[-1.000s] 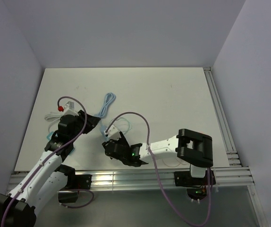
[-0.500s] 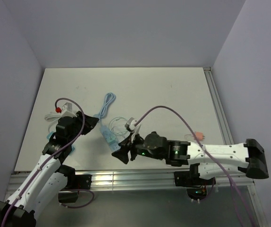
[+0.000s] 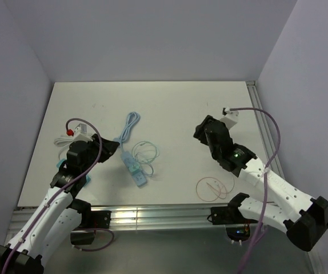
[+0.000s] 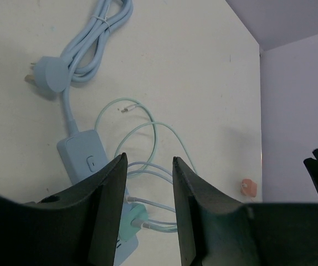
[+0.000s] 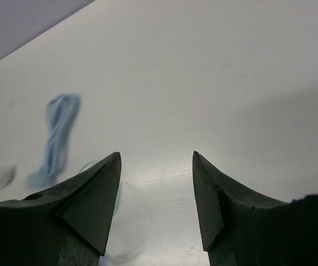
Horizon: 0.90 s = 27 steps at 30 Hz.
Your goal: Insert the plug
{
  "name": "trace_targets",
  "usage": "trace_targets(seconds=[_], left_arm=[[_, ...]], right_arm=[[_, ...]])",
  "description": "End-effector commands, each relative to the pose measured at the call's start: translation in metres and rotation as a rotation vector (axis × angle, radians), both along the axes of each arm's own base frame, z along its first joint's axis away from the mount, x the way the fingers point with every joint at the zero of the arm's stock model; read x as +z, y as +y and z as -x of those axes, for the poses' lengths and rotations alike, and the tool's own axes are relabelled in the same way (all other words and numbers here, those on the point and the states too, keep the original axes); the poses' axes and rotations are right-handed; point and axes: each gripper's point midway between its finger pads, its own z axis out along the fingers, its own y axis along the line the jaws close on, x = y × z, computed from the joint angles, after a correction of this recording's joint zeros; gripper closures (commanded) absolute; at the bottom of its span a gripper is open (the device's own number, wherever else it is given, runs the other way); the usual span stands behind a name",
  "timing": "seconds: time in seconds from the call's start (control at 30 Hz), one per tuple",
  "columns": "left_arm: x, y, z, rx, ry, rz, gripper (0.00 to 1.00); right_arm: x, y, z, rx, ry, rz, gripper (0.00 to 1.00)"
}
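Note:
A light blue power strip (image 3: 133, 165) lies on the white table left of centre, and it shows in the left wrist view (image 4: 83, 156). A teal plug (image 4: 130, 215) with two thin cables sits at the strip's middle. The strip's own flat plug (image 4: 50, 81) and coiled cord (image 3: 130, 123) lie behind it. A thin teal cable (image 3: 147, 152) loops beside the strip. My left gripper (image 3: 111, 146) is open and empty just left of the strip, with the teal plug between its fingers in its own view (image 4: 148, 160). My right gripper (image 3: 201, 132) is open and empty, raised right of centre (image 5: 156, 155).
A white coiled cord lies at the far left. A thin pink cable loop (image 3: 212, 187) lies near the front right, and a small pink connector (image 4: 249, 187) shows in the left wrist view. Aluminium rails (image 3: 267, 142) run along the right and front edges.
My right arm has swung away from the power strip, up and to the right, with its jaws open. The strip now lies uncovered. My left arm has barely moved.

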Motion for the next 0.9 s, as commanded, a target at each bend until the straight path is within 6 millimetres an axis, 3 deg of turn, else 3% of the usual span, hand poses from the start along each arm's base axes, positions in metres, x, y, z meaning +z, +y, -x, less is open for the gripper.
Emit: trace_targets(seconds=[0.0,0.1,0.17,0.2,0.3,0.4,0.47,0.5,0.57,0.6,0.63,0.87], left_arm=[[0.010,-0.003,-0.003,-0.025,-0.031,-0.001,0.56],[0.008,-0.005,-0.002,-0.038,-0.014,-0.015,0.56],[0.007,-0.004,-0.003,-0.037,-0.002,-0.028,0.56],[0.007,-0.003,-0.003,-0.037,0.002,-0.033,0.56],[0.002,-0.003,-0.003,-0.040,0.026,-0.053,0.56],[-0.001,-0.002,-0.003,-0.042,0.054,-0.072,0.56],[-0.001,-0.003,-0.004,-0.048,0.072,-0.077,0.57],[0.002,-0.004,-0.004,-0.053,0.073,-0.075,0.57],[0.001,-0.004,-0.004,-0.048,0.088,-0.077,0.57],[0.003,-0.004,-0.005,-0.047,0.087,-0.073,0.56],[0.002,-0.005,-0.005,-0.049,0.092,-0.072,0.56],[-0.008,-0.015,-0.007,-0.080,0.145,-0.042,0.57]], right_arm=[[-0.026,-0.074,-0.012,-0.350,0.108,0.021,0.39],[-0.049,-0.102,-0.017,-0.477,0.183,0.004,0.39],[-0.054,-0.132,-0.016,-0.626,0.218,-0.016,0.39],[-0.066,-0.145,-0.006,-0.690,0.280,0.025,0.39],[-0.063,-0.179,0.002,-0.911,0.281,0.047,0.38],[-0.067,-0.201,0.025,-1.077,0.339,0.098,0.15],[-0.076,-0.209,0.034,-1.102,0.377,0.132,0.09],[-0.080,-0.208,0.028,-1.098,0.364,0.095,0.08],[-0.103,-0.212,0.035,-1.068,0.417,0.100,0.07],[-0.106,-0.211,0.022,-1.051,0.379,0.037,0.07],[-0.124,-0.208,0.028,-1.020,0.432,0.006,0.09],[-0.145,-0.228,0.033,-1.072,0.461,-0.002,0.09]])
